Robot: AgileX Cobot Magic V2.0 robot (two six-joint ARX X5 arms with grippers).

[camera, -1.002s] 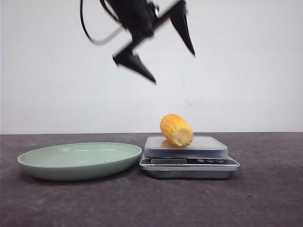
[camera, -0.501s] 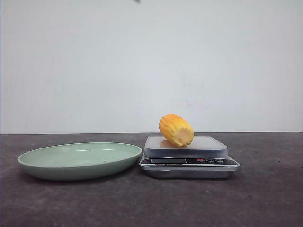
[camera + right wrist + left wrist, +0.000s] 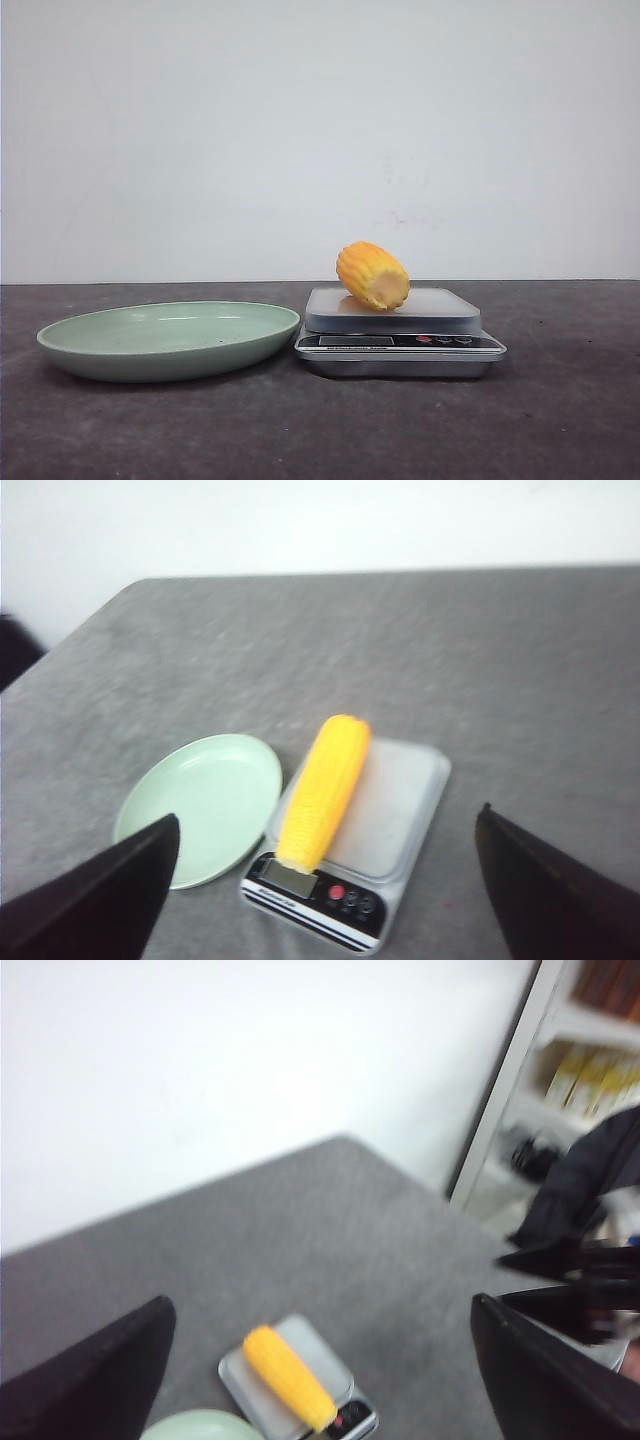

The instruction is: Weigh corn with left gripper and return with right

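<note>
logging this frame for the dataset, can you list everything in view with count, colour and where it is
corn: one, yellow-orange, lying on the scale's platform, one end over the display edge
scale: one, silver with a dark button panel, on the table to the right of the plate in the front view
plate: one, pale green, nothing in it, on the table beside the scale
table: one, dark grey, under everything
shelving: blurred, white, off past the table in the left wrist view
left gripper: one, black, open, held high above the scale
right gripper: one, black, open, above the scale and plate
</note>
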